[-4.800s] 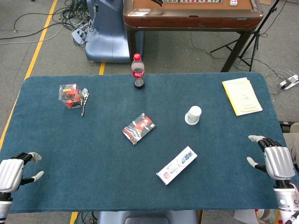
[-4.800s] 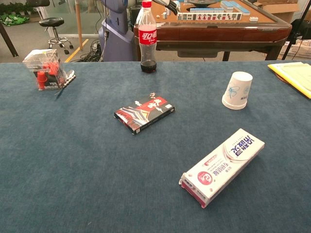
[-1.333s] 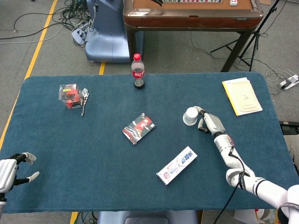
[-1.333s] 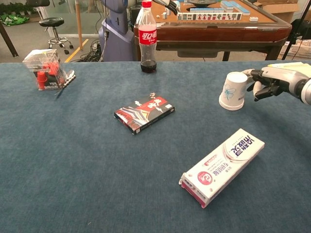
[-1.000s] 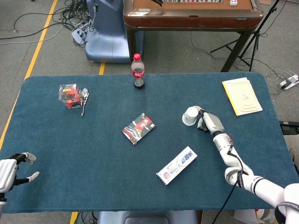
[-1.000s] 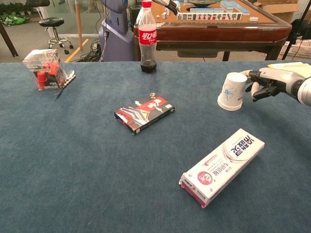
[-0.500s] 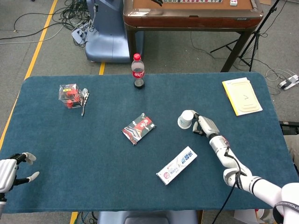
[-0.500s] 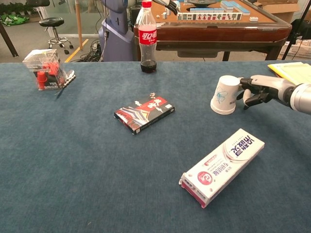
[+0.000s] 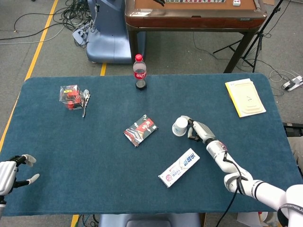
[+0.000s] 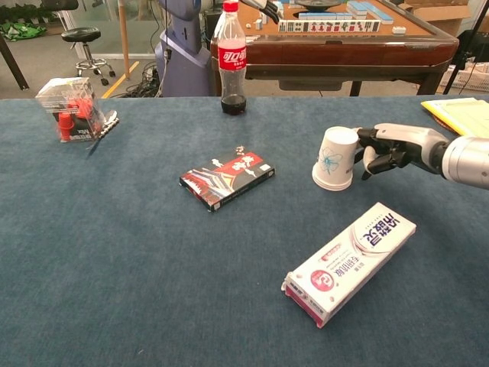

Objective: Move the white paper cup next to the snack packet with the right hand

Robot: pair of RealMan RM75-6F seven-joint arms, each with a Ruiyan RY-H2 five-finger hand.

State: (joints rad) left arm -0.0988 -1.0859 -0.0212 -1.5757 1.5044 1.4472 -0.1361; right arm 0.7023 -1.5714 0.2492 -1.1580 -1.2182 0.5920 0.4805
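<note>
The white paper cup (image 9: 180, 126) (image 10: 335, 158) is upside down, right of the table's middle. My right hand (image 9: 198, 131) (image 10: 391, 148) reaches in from the right and pushes the cup's upper side with its fingertips. The snack packet (image 9: 140, 130) (image 10: 227, 178), red, black and white, lies flat to the cup's left with a gap of cloth between them. At the table's near left corner my left hand (image 9: 7, 176) rests with fingers apart, holding nothing; only the head view shows it.
A white toothpaste box (image 9: 179, 167) (image 10: 351, 261) lies just in front of the cup. A cola bottle (image 9: 139, 72) (image 10: 232, 57) stands at the far edge. A clear box of red pieces (image 9: 71, 96) (image 10: 72, 109) sits far left, a yellow notepad (image 9: 245, 97) far right.
My right arm came in from the near right edge and has pushed the cup leftward toward the snack packet. The cup still stands on its rim. The left hand barely shifted.
</note>
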